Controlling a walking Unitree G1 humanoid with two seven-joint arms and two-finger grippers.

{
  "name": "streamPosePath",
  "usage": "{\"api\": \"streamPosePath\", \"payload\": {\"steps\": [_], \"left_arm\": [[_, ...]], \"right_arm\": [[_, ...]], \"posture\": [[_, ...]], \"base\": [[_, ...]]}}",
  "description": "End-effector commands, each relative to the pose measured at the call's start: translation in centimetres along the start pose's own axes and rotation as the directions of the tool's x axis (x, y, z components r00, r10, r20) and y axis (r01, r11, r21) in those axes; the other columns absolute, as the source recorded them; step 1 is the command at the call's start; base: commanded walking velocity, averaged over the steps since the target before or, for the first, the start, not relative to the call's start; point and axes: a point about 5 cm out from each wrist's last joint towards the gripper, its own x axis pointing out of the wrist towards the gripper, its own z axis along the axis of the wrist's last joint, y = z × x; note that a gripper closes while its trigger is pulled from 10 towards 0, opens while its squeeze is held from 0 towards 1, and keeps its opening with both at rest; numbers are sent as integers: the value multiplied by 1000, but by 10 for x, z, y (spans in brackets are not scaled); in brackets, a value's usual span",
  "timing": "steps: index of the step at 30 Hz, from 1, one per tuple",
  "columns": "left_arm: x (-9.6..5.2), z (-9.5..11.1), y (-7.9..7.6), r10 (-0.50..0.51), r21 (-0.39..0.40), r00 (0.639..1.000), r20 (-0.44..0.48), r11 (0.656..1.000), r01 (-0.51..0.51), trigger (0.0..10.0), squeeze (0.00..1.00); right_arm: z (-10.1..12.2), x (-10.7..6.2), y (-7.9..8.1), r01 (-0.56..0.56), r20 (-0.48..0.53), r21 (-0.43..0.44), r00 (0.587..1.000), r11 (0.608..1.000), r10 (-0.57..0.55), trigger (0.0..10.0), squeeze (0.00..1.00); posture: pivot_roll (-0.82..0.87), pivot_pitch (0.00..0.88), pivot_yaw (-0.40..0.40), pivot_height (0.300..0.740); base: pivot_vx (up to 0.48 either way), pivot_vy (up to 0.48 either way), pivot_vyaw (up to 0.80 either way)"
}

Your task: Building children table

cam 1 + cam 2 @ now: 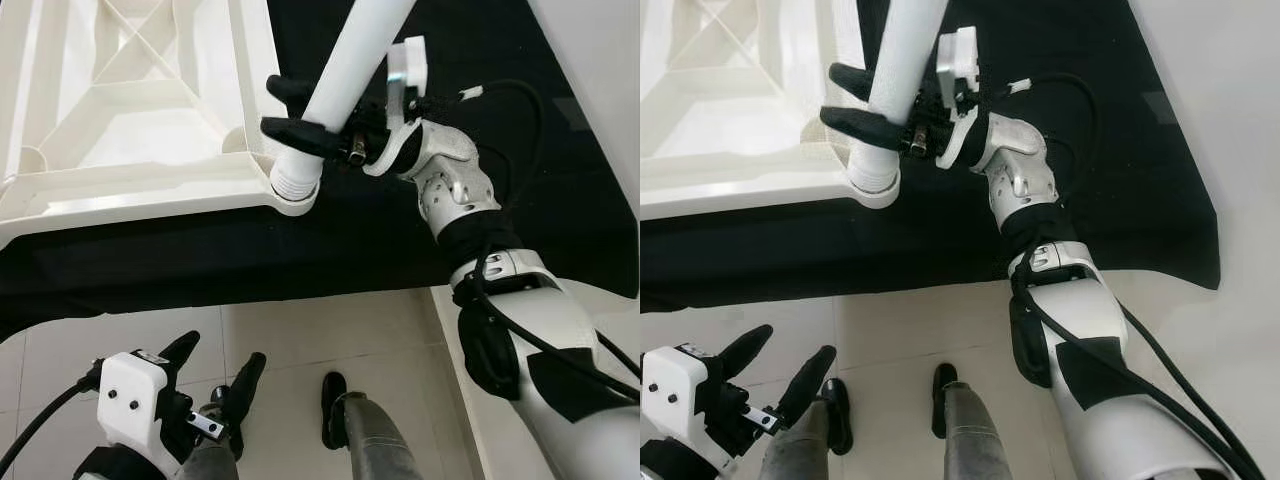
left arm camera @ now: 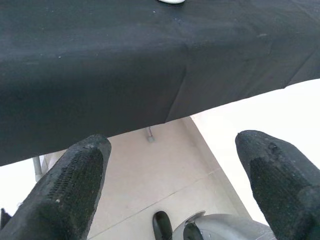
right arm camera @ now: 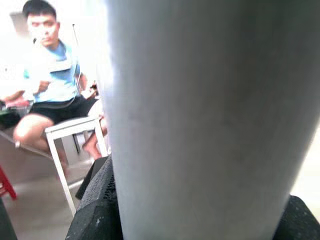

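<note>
Leg [image 1: 355,60] clenched in my right gripper [image 1: 300,115] leans tilted, its threaded end at the tabletop [image 1: 130,190] corner socket [image 1: 293,195].

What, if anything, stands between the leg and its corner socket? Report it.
Nothing visible does. The right gripper is shut on the white leg, whose threaded end already sits at the corner socket of the upturned tabletop.
</note>
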Motion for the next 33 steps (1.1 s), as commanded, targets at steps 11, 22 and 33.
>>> {"api": "streamPosePath", "payload": {"steps": [11,22,33], "left_arm": [[-2,-7,-1,1,-22,999,-38,1000,-2,10000,0],[-2,-7,-2,0,-23,999,-36,1000,-1,10000,0],[0,-7,-2,1,-24,999,-33,1000,-2,10000,0]], "right_arm": [[-40,-11,23,-228,-357,-47,913,973,196,10000,0],[-50,-18,22,-257,-544,-11,812,966,210,10000,0],[-48,-14,12,-100,-520,111,842,989,144,10000,0]], "posture": [[154,431,-112,740],[152,434,-117,740],[149,430,-120,740]], "base": [[0,0,0],[0,0,0],[0,0,0]]}}
